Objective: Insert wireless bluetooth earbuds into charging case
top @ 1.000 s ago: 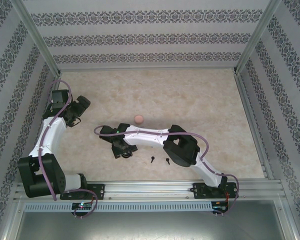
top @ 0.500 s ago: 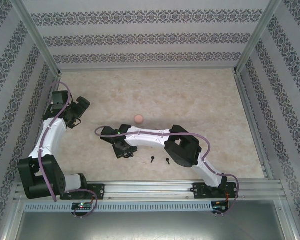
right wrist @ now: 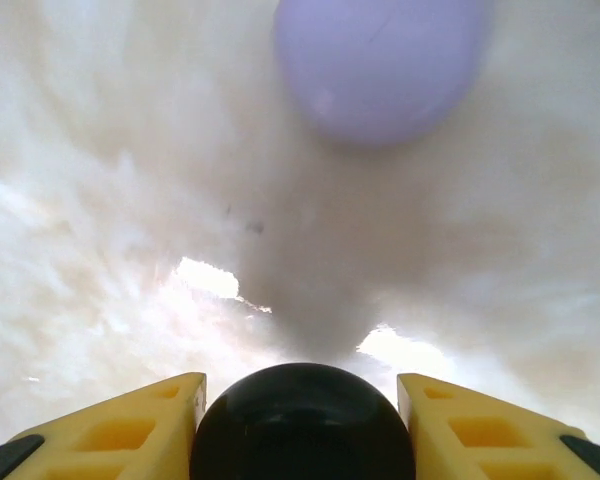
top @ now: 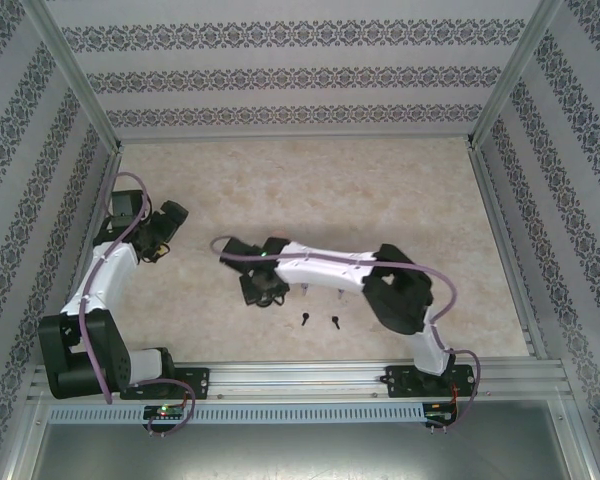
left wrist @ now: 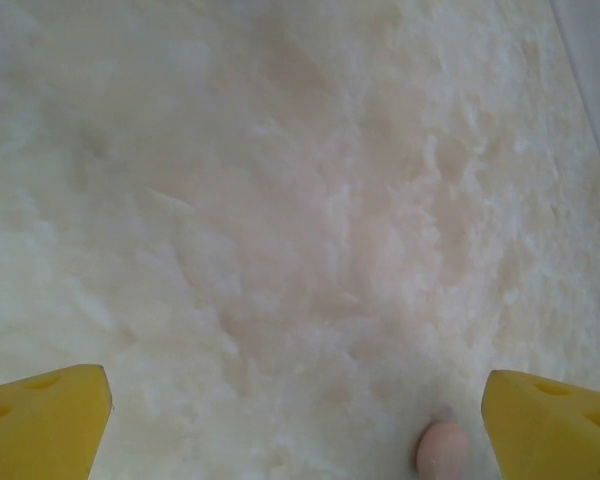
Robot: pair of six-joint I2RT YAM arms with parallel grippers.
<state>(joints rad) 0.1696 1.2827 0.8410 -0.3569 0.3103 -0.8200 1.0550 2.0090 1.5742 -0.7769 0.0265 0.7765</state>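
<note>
Two black earbuds (top: 306,319) lie near the black case (right wrist: 302,430); the right gripper (right wrist: 300,380) brackets it, probably to lift it, but whether it grips is unclear. The left gripper (left wrist: 295,390) stands wide open, well apart.

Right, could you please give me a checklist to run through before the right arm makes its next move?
1. Black case between right gripper jaws: ok.
2. Jaws firmly closed on it: cannot tell.
3. Lilac case apart from the grip: ok.
4. Left gripper jaws open, empty: ok.
5. Black earbuds lying free on table: ok.
6. Black case lid open: cannot tell.
</note>
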